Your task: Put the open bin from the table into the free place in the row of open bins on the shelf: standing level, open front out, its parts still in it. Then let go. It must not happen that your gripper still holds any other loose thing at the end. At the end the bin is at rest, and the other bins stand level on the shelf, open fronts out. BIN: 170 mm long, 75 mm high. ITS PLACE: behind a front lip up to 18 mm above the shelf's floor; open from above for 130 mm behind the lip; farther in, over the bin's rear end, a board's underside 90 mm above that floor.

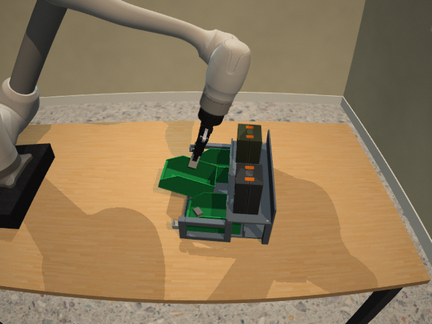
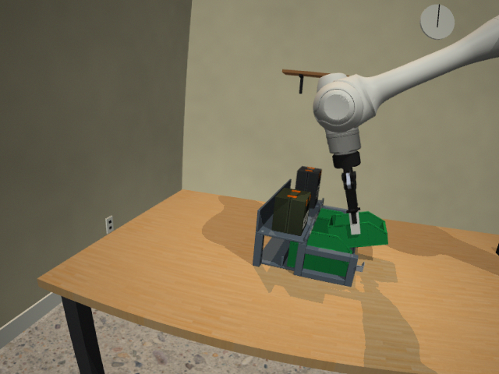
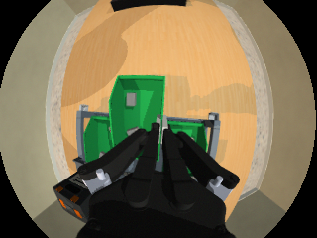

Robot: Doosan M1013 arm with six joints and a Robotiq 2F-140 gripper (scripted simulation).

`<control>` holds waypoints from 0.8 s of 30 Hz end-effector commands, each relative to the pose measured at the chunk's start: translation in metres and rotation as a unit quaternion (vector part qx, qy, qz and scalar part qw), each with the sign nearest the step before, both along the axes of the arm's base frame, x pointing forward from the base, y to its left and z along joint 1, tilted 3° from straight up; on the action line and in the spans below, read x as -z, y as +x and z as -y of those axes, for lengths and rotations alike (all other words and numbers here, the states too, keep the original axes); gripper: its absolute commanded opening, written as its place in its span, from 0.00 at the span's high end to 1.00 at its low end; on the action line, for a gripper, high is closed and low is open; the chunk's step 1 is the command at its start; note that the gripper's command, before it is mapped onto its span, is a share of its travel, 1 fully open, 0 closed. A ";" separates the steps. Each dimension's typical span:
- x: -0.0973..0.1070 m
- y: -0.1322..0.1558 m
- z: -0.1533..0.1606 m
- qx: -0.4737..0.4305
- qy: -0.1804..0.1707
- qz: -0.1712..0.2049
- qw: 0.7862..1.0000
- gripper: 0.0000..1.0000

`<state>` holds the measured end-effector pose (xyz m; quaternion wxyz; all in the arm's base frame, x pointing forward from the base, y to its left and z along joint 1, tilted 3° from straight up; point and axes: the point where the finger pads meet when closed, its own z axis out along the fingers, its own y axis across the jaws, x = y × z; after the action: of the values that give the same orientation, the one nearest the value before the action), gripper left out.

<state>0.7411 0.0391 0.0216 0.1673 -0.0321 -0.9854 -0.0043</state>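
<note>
The green open-fronted plastic bin (image 1: 174, 173) (image 2: 370, 235) (image 3: 149, 106) is held aloft by the black two-finger gripper (image 1: 193, 162) (image 2: 354, 227) (image 3: 160, 120), whose fingers are closed on one thin side wall. In the top view its open front is pointed toward 9 o'clock, and its rear end is carried over the front of the grey shelf rack (image 1: 204, 221) (image 2: 326, 253) (image 3: 214, 131); it has not been seated in the row. Whether its underside is touching the lip cannot be made out, nor can its exact tilt. In the wrist view, a grey block (image 3: 131, 99) is seen inside it, at about 11 o'clock from the fingertips; a second grey shape near the fingers is partly covered. The shelved green bin with a visible grey part (image 1: 209, 202) is placed between 5 and 6 o'clock from the fingertips in the top view, while the other shelved green bin (image 1: 218, 154) (image 2: 325, 263) is found toward 3 o'clock. Both rear ends are largely hidden by the upper board, on which an olive case (image 1: 248, 150) (image 2: 288, 213) and a charcoal case (image 1: 248, 195) (image 2: 308, 183) (image 3: 74, 198) are stood. In the wrist view, much of the rack is blocked by the gripper.
</note>
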 end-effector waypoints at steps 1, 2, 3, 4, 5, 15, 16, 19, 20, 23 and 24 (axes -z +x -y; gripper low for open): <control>0.000 0.001 0.002 0.000 0.002 0.000 1.000 1.00; 0.000 0.001 0.002 0.000 0.002 0.000 1.000 1.00; 0.000 0.001 0.002 0.000 0.002 0.000 1.000 1.00; 0.001 0.001 0.002 0.000 0.002 0.000 1.000 1.00; 0.001 0.001 0.002 0.000 0.002 0.000 1.000 1.00; 0.003 0.001 0.002 0.000 0.002 0.000 1.000 1.00; 0.003 0.001 0.002 0.000 0.002 0.000 1.000 1.00; 0.004 0.001 0.002 0.000 0.002 0.000 1.000 1.00; 0.004 0.001 0.002 0.000 0.002 0.000 1.000 1.00; 0.005 0.001 0.002 0.000 0.002 0.000 1.000 1.00; 0.005 0.001 0.002 0.000 0.002 0.000 1.000 1.00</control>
<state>0.7413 0.0391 0.0184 0.1680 -0.0321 -0.9853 -0.0044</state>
